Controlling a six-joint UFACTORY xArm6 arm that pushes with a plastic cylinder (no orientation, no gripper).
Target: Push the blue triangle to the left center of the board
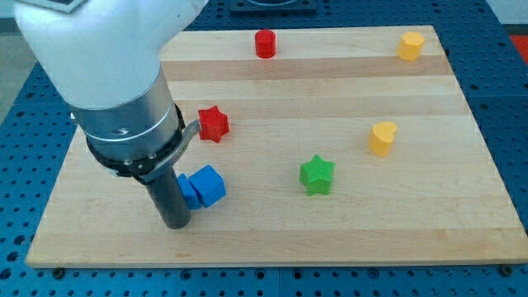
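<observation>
My tip (175, 223) is a plain rod with nothing gripped. Touching its right side: two blue blocks (202, 186), shapes unclear. The red star (213, 124) lies beyond them.

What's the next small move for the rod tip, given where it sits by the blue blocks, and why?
Probably circle my tip round to the view's right of the blue blocks, then push toward the view's left. My tip sits at the lower left of the blue pair, touching or nearly so, on the side they must travel toward. I cannot tell which blue block is the triangle.
</observation>
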